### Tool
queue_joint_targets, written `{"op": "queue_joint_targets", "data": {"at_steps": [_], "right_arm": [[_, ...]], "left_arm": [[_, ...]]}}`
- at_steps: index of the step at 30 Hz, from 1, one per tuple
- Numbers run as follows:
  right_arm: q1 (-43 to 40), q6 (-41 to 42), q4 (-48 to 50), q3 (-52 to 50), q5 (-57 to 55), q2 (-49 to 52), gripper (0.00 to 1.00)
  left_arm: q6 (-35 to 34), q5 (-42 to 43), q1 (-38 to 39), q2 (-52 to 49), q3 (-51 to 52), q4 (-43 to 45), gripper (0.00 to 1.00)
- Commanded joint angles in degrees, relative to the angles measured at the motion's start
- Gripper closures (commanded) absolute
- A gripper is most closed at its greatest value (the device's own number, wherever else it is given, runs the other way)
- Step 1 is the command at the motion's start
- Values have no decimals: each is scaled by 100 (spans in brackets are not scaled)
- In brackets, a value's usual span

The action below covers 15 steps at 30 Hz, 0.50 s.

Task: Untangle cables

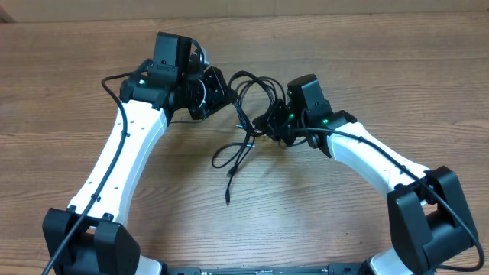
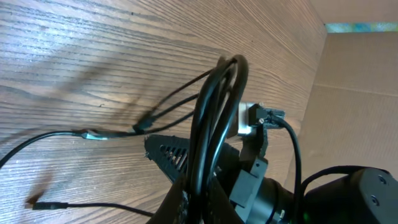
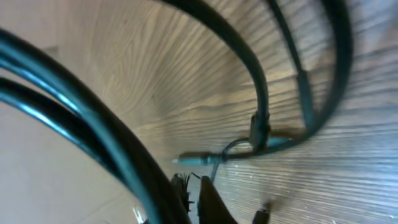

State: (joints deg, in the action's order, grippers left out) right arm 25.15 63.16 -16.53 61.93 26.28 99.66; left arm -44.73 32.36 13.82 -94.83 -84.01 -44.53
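The cables [image 1: 246, 136] are thin black cords in a tangle between my two grippers, with loose strands trailing toward the front and a plug tip [image 1: 228, 197] lying on the table. My left gripper [image 1: 218, 90] is shut on a bundle of looped strands [image 2: 211, 106], which rise out of its jaws [image 2: 202, 205]. My right gripper [image 1: 269, 122] holds the tangle's right side. In the right wrist view its fingers [image 3: 194, 196] are closed on a thin strand, and a plug [image 3: 193, 160] lies just beyond them. Thick loops [image 3: 93, 130] hang close to that camera.
The wooden table [image 1: 321, 214] spreads all round. A cardboard wall [image 2: 354, 93] stands at the far edge. The right arm's wrist [image 2: 252, 124] is close beside my left gripper. A silver plug joint [image 2: 93, 134] and a loose tip [image 2: 37, 202] lie on the table.
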Motion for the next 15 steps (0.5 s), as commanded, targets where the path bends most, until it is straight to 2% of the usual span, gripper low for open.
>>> {"op": "queue_joint_targets", "data": {"at_steps": [1,2,3,4,6,8,11,15], "right_arm": [[-15,-348,44,144,-225,15,96],[-15,-376,42,146,-227,11,96],[-15,-474,46,149,-227,-4,96],[-15,-540,46,149,-227,-24,96],[-15,-866,90,153,-227,-55,96],[-15,-1598,129,157,-229,-81,96],[-15,-1912,127,157,-229,-81,96],[-15,-2026,131,157,-225,-81,96]], "left_arm": [[258,-149,0,2,-48,-7,91],[310,-146,0,2,-50,-26,83],[326,-146,0,2,-48,-63,64],[326,-144,0,2,-48,-79,55],[323,-144,0,2,-48,-116,46],[326,-144,24,2,-48,-236,38],[321,-208,46,-2,-48,-428,37],[212,-658,46,-4,-48,-826,46]]}}
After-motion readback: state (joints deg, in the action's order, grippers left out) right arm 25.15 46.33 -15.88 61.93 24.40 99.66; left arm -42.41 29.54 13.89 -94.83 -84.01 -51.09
